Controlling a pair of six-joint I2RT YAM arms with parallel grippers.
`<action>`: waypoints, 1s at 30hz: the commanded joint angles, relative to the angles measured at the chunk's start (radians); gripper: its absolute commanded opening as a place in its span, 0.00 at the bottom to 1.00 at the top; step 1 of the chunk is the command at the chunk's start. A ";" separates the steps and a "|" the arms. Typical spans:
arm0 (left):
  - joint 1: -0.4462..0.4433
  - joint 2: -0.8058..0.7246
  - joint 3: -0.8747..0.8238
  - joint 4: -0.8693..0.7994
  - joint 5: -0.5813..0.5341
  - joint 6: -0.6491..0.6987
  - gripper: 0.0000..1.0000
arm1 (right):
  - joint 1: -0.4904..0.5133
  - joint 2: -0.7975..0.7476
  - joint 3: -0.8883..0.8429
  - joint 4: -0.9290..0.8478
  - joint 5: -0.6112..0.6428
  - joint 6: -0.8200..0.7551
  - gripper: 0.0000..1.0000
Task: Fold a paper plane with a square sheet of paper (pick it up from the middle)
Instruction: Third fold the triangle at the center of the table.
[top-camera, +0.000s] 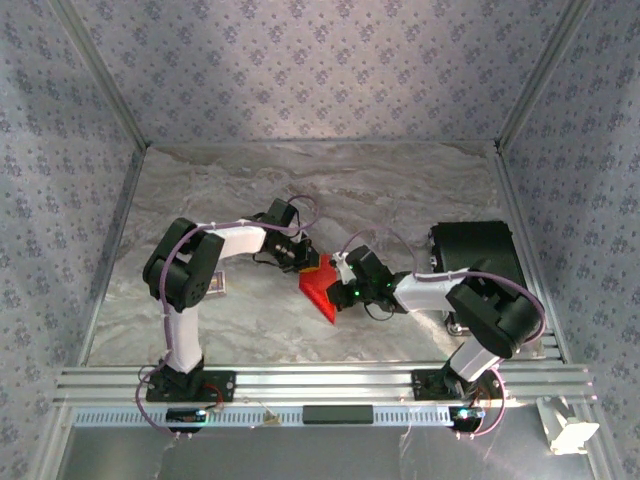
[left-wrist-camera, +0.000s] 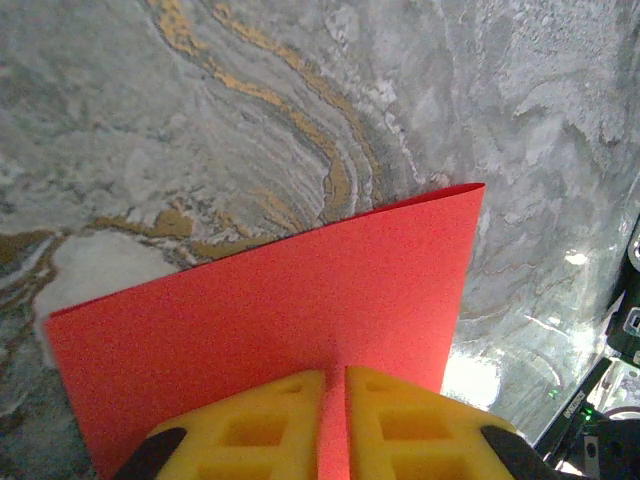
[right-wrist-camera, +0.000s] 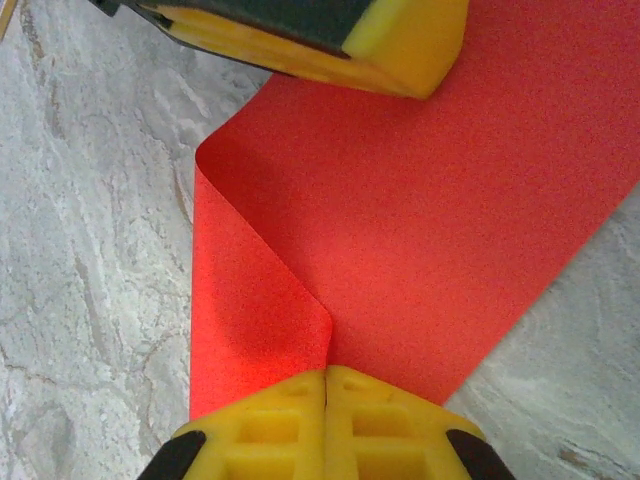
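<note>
Between arms, sheet (top-camera: 322, 290) partly hidden; left claw (left-wrist-camera: 335, 388) part open, right claw (right-wrist-camera: 327, 385) pinching it.

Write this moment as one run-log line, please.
left gripper: part open at thin bright red paper sheet; right gripper: shut on same sheet; sheet: edge curled over

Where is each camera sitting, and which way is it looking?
Top external: above and behind the arms, looking down at the table; both arms show.
Left wrist: on the left gripper, facing along the square sheet of paper; its yellow fingers show.
Right wrist: on the right gripper, facing the curled sheet; its own fingers show.
Shared: both wrist views show the pinched red sheet.
</note>
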 joint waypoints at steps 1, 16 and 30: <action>-0.006 0.002 -0.020 -0.010 -0.038 -0.006 0.14 | 0.003 0.017 0.021 0.005 -0.008 -0.013 0.01; -0.007 0.000 -0.024 -0.008 -0.039 -0.004 0.14 | -0.003 0.016 0.034 -0.012 -0.001 -0.023 0.01; -0.009 0.001 -0.022 -0.011 -0.041 -0.006 0.14 | -0.007 0.009 0.026 -0.036 0.009 -0.014 0.01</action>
